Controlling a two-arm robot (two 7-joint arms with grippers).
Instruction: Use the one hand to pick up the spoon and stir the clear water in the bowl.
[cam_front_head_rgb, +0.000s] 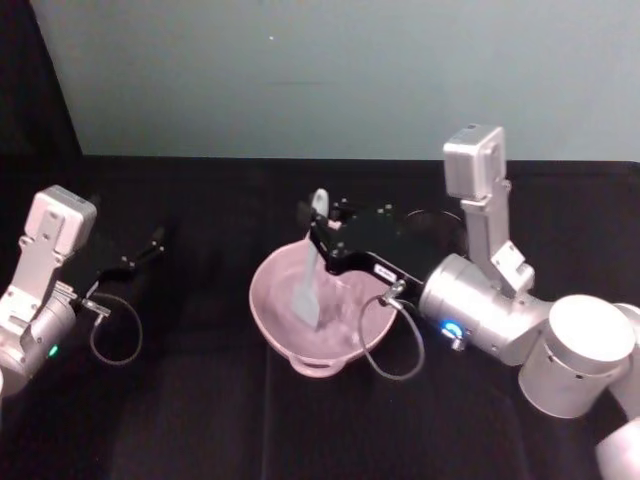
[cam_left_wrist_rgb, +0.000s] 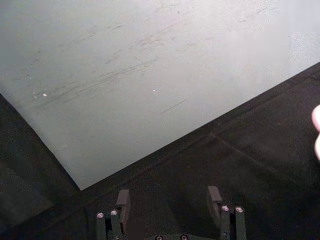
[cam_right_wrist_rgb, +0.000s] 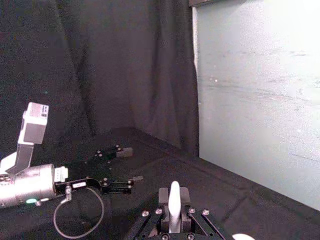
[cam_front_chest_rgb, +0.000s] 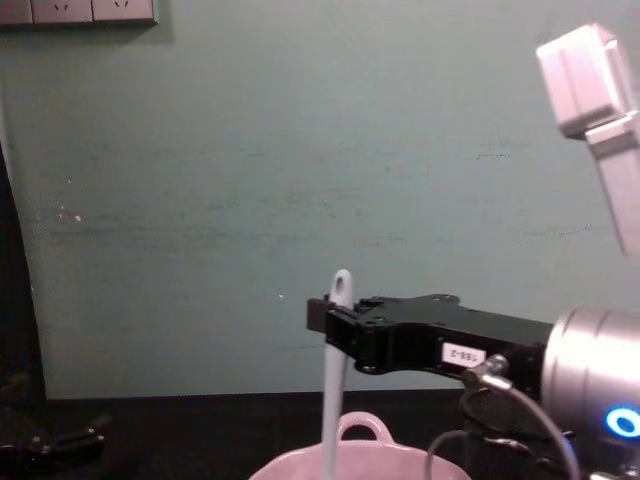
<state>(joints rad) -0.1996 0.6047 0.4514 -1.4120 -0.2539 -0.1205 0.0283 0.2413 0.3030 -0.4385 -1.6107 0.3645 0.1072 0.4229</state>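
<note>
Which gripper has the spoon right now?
The right gripper, shut on the spoon over the bowl; the left gripper is open, empty, off to the left.

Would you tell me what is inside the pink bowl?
The white spoon, held by the right gripper, stands blade down in the bowl. The gripper covers the bowl's far right side.

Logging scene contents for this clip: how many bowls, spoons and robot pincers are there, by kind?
bowl: 1
spoon: 1
pincers: 2 (left pincer, open and holding nothing; right pincer, shut on the spoon, whose blade is down in the bowl)
Total: 4
</note>
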